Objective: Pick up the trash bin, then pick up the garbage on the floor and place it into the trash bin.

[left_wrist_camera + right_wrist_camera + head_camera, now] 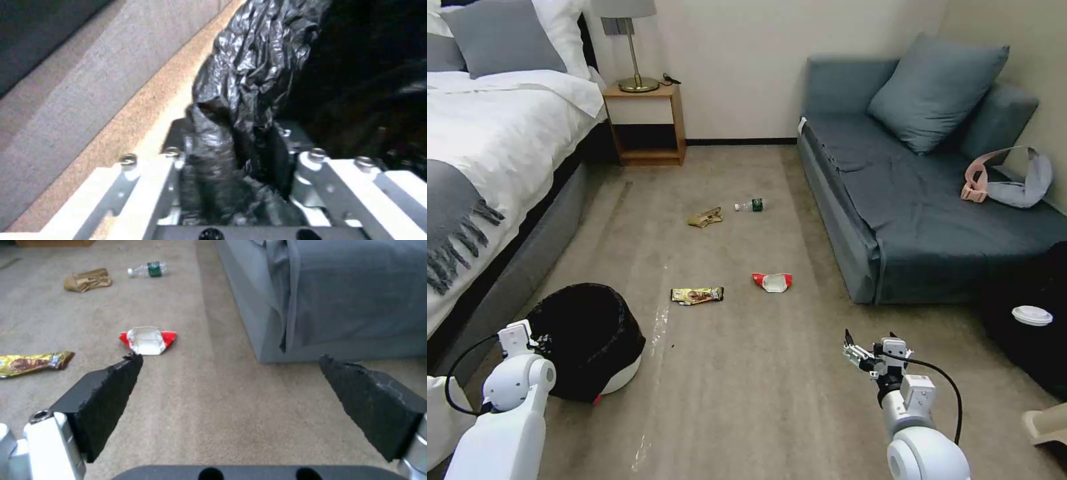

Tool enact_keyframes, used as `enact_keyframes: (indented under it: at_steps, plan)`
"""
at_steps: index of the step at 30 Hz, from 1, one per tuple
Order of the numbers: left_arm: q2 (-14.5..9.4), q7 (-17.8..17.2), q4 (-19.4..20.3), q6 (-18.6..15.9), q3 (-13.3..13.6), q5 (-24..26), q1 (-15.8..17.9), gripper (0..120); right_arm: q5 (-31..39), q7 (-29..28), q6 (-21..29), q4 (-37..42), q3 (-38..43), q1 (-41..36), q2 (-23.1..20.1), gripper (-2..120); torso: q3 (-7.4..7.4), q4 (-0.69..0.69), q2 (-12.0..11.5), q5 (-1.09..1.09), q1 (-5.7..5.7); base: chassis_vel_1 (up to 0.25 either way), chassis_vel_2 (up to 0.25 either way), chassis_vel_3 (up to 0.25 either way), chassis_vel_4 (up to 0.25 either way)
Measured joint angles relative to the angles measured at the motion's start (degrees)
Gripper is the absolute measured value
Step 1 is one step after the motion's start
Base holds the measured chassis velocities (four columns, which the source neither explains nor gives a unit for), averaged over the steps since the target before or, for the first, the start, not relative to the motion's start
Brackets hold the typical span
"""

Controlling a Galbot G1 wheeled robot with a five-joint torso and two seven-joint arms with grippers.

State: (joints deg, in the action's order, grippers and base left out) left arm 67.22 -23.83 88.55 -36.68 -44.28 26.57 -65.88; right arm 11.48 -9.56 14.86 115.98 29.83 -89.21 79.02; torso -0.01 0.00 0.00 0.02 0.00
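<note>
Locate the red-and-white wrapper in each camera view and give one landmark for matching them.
Head view: red-and-white wrapper on the carpet at centre, near the sofa corner.
Left wrist view: not in it.
Right wrist view: wrapper lies on the carpet beyond the open right gripper.
Shared landmark: gold-brown snack wrapper beside it.

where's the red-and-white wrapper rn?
Head view: red-and-white wrapper lies on the carpet right of the gold snack wrapper, near the sofa.

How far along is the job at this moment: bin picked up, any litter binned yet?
Done: the left gripper is shut on the trash bin rim. In hand: the bin looks tilted, lift unclear. The right gripper hangs open and empty. Left: the red-and-white wrapper, gold wrapper, tan paper and bottle all lie on the carpet.
</note>
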Motion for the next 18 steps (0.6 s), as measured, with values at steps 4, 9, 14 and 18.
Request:
enact_keyframes:
  at_steps: [4,9,14,18]
  plan:
    - [-0.2,1.0,0.5,0.5,-0.3,-0.4,-0.5,17,0.0,0.0,0.1,-0.1,-0.3,0.1,0.1,100,0.0,0.0,0.0,0.02,0.0,0.0,0.0,0.0,0.0]
    - [0.3,1.7,1.4,1.2,-0.5,-1.5,-1.3,13,0.2,0.0,0.2,-0.1,-0.3,0.1,0.0,100,0.0,0.01,0.0,-0.01,0.0,0.0,0.0,0.0,0.0]
    - [0.6,2.1,1.9,1.8,-0.7,-2.3,-1.8,13,0.4,-0.1,0.3,-0.1,-0.2,0.0,-0.1,100,0.0,0.01,0.0,-0.02,0.0,0.0,0.0,0.0,0.0]
    - [1.0,2.3,2.9,2.5,-0.9,-2.9,-2.8,13,0.7,-0.1,0.3,0.1,-0.2,-0.3,-0.2,100,0.01,0.0,0.0,-0.04,0.0,0.0,0.0,0.0,0.0]
